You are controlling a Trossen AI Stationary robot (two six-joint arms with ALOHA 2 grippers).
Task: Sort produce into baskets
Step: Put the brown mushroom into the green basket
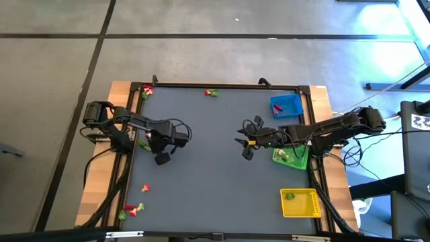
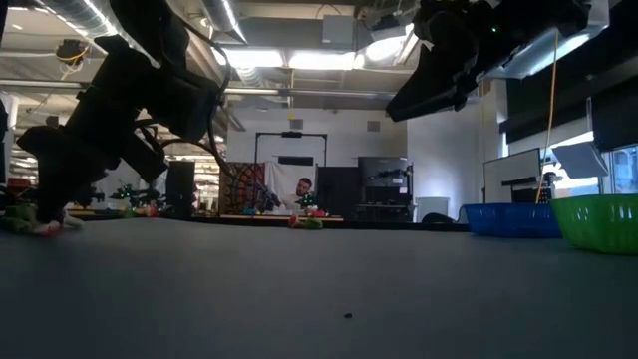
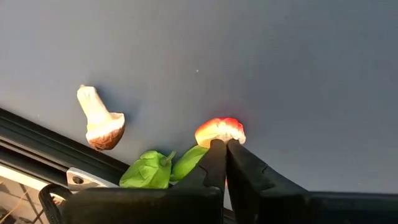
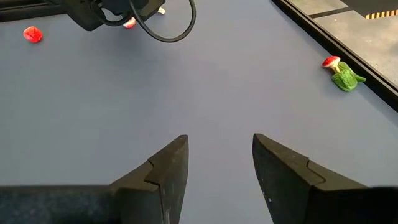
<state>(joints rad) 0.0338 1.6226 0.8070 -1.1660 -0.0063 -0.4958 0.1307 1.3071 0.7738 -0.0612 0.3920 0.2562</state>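
- my left gripper (image 3: 225, 144) is pinched tight, tips just nipping the red piece (image 3: 220, 130) at the table's left edge, beside a green leaf (image 3: 149, 171) and a mushroom (image 3: 99, 121).
- so thin a hold could let it slip out when i lift.
- my right gripper (image 4: 219, 155) waits, jaws wide and empty, mid-table near the green basket (image 1: 293, 157).
- the leaf may snag and drag along.

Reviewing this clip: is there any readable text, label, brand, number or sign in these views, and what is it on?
None can be read.
A white tag with dark marks sits on equipment at the right edge of the high view: too small to read.
The blue basket, green basket, yellow basket and grey table show no print.
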